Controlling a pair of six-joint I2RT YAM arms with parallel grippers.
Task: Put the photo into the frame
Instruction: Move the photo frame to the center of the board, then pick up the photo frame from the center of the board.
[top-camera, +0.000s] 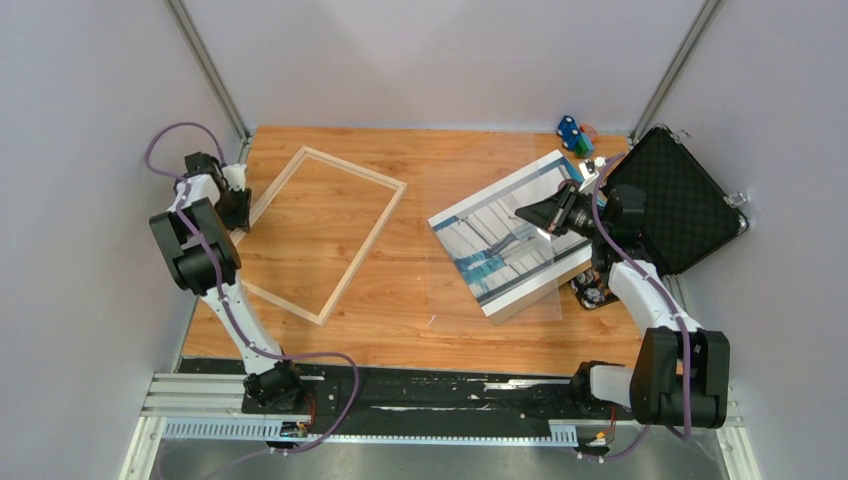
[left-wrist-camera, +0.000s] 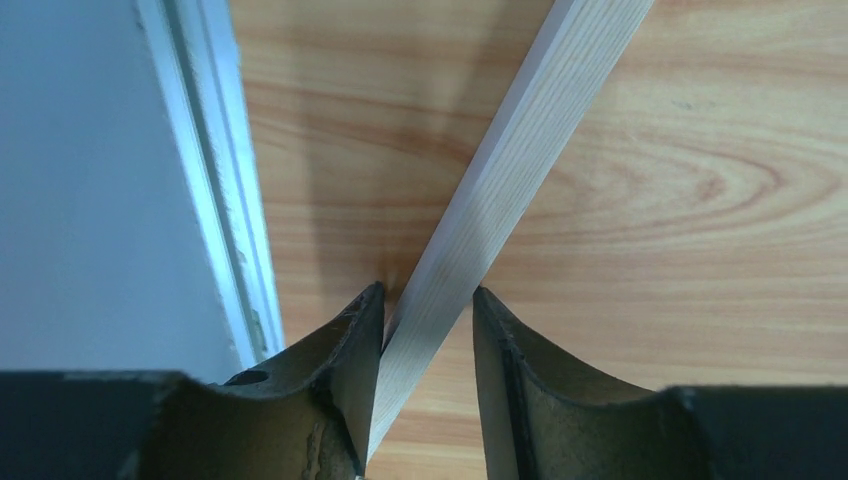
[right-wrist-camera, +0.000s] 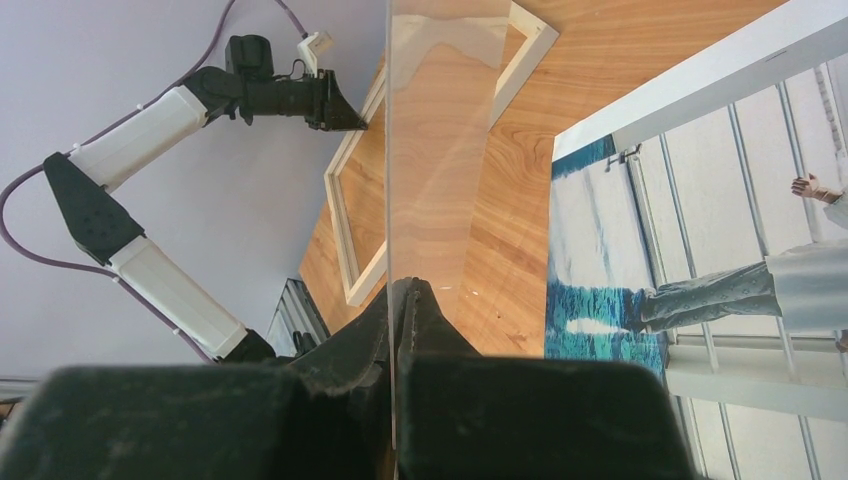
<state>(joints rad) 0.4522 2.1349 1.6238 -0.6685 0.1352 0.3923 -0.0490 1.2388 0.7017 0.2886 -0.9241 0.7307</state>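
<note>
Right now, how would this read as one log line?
left gripper: astride frame rail, open | right gripper: shut on clear pane | photo: on table, unframed

Pale grey walls around a wood-grain tabletop, metal corner posts, even light.

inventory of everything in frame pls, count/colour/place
frame: 1, pale wood, table left, lying flat
photo: 1, white-bordered, teal water and steps, table right
clear pane: 1, transparent, held flat over the photo
case: 1, black, open, right edge
small toys: a few, blue and green, far right corner
table: 1, wood grain
left gripper: straddles a frame rail, jaws apart
right gripper: shut on the pane's edge
</note>
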